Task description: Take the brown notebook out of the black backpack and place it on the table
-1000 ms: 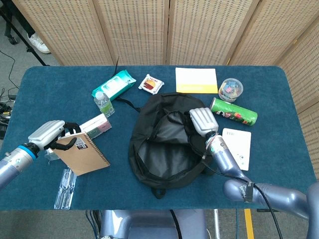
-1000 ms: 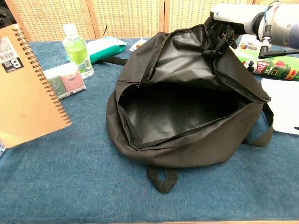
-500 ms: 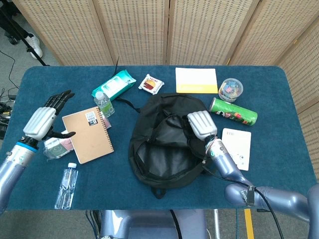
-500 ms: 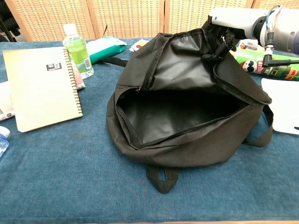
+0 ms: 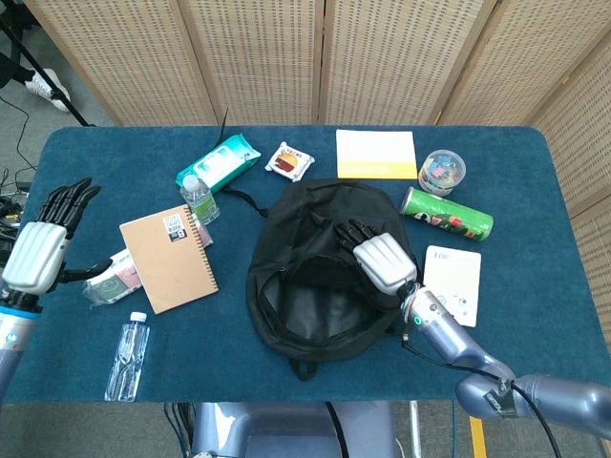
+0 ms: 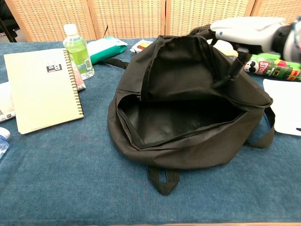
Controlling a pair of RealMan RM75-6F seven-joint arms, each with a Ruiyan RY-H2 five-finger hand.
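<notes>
The brown spiral notebook (image 5: 167, 258) (image 6: 42, 89) rests on top of the tissue pack on the blue table, left of the black backpack (image 5: 305, 286) (image 6: 188, 127). The backpack lies unzipped, its dark inside showing, and I see nothing in it. My left hand (image 5: 40, 246) hovers open with its fingers spread near the table's left edge, apart from the notebook. My right hand (image 5: 380, 260) (image 6: 247, 32) is over the backpack's raised flap, fingers stretched out across its upper edge and touching it without gripping.
A green-drink bottle (image 5: 199, 197), a wipes pack (image 5: 218, 162) and a snack (image 5: 289, 161) sit behind the notebook. A tissue pack (image 5: 113, 279) and a clear bottle (image 5: 126, 355) lie front left. A yellow pad (image 5: 376, 154), a tub (image 5: 442, 172), a green can (image 5: 447, 213) and a white card (image 5: 453, 282) lie right.
My left hand has let go of the notebook, which now rests on the tissue pack, and has drawn away to the left. My right hand's fingers have opened off the backpack flap.
</notes>
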